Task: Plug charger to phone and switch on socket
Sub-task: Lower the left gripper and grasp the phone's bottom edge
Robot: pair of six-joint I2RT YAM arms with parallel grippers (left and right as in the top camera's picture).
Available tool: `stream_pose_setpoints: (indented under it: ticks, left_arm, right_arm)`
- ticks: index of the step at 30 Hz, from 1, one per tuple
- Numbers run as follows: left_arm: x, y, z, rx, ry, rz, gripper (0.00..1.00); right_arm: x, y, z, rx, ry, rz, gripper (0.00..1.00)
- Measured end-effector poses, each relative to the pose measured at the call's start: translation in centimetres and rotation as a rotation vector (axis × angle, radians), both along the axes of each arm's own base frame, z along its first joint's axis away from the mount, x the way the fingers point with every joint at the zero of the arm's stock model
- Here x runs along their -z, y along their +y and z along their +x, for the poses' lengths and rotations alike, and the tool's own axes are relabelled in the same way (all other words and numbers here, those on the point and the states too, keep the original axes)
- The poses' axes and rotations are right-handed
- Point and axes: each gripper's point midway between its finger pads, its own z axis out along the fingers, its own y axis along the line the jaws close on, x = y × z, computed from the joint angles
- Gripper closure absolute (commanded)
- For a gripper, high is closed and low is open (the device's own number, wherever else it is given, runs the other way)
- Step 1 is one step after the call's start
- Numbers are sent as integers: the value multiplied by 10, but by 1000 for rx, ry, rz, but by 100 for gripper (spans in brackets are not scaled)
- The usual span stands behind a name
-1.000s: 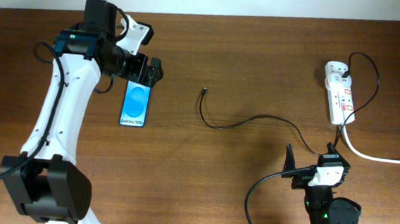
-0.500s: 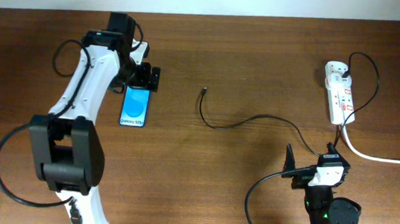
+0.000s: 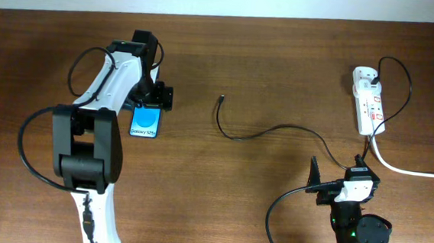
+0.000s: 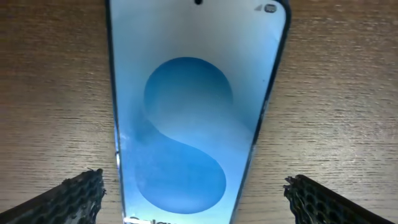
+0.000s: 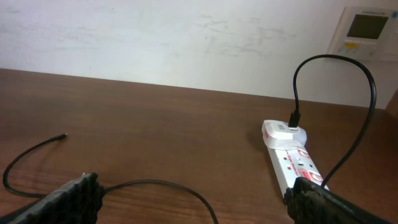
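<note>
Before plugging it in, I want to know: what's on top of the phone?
Nothing lies on the phone. The left gripper is above it, jaws open, hiding its far end from overhead. What's beneath the phone can't be seen.

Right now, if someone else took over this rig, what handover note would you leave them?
Left gripper: open, straddling the phone's middle, not closed on it.
Right gripper: open, idle at the near side.
Charger: tip lies loose between phone and socket, apart from the phone.
Done: nothing yet.
To do: plug the tip into the phone, switch on the socket.
</note>
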Motion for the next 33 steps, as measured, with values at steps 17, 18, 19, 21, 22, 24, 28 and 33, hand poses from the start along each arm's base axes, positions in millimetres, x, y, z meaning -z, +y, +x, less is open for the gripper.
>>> stream_pose_setpoints:
  ticks: [17, 18, 19, 21, 22, 24, 28, 33]
  left_arm:
    - [28, 5, 1, 67, 44, -31, 4]
    - [28, 5, 1, 68, 44, -30, 9]
    - [28, 6, 1, 66, 43, -30, 14]
    - [28, 7, 2, 66, 41, -29, 24]
    - [28, 8, 2, 67, 41, -27, 26]
    - [27, 8, 2, 70, 42, -27, 30]
    - [27, 6, 1, 75, 45, -25, 32]
    - [26, -6, -3, 104, 59, -26, 30]
  right_arm:
    - [0, 0, 0, 0, 0, 0, 2]
    - [0, 0, 0, 0, 0, 0, 2]
    - [0, 0, 0, 0, 0, 0, 2]
    - [0, 0, 0, 0, 0, 0, 2]
    - [0, 0, 0, 0, 0, 0, 2]
    - [0, 0, 0, 0, 0, 0, 2]
    - [0, 0, 0, 0, 0, 0, 2]
    - [0, 0, 0, 0, 0, 0, 2]
